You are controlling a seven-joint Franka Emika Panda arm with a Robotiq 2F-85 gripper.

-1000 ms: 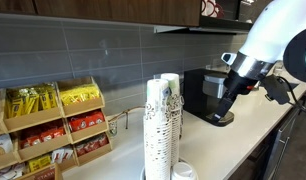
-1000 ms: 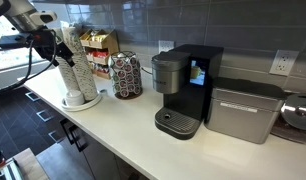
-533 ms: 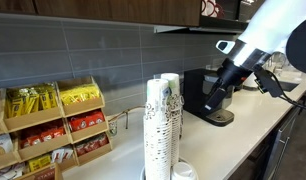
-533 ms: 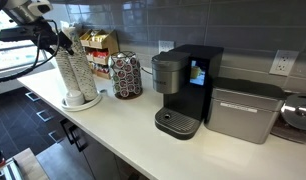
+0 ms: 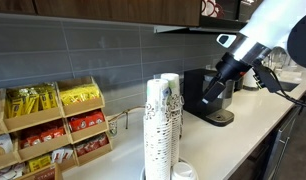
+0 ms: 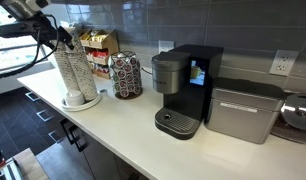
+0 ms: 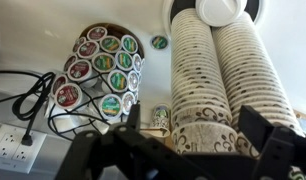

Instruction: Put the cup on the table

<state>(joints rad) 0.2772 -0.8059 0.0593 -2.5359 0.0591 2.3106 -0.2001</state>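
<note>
Gripper (image 7: 193,140) shifted slightly, jaws wide, holding nothing

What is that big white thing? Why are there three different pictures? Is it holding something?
That is a white robot arm, steered by a person. At its end is a black two-fingered tool for grabbing. Two pictures come from cameras standing in the room, each looking from a different spot. The third comes from a camera on the arm's wrist, looking down past the tool. On the long off-white kitchen countertop stand tall columns of nested white paper cups with dark print, a round wire rack of coffee pods, a black coffee machine and wooden shelves of snack packets. The tool is open and holds nothing. It hangs close to the tops of the cup columns.
</note>
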